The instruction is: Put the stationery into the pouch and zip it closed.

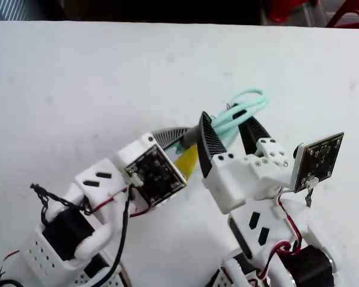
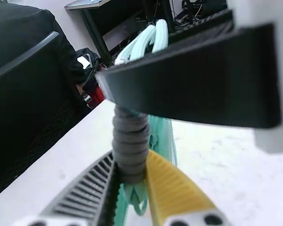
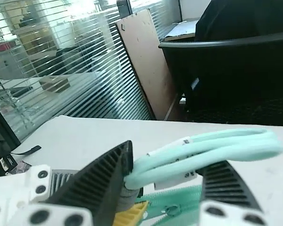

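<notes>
Pouch (image 3: pixel 179 203), mint green, sits between both arms at table (image 1: pixel 107 78); cord loops (image 1: pixel 246 104) stick out past it. Lifted or resting: cannot tell.

Left end effector (image 2: pixel 132 165) pinches tight on grey ribbed piece (image 2: pixel 129 136) at pouch end; what piece is, unclear.

Right end effector (image 1: pixel 224 122) spread wide, straddles loops, one black finger touching them, nothing clamped.

Judgement: zipping stage. Use left pinch as anchor, move right off loops onto zip (image 2: pixel 160 136) slider, pull straight along zip, fabric taut.
</notes>
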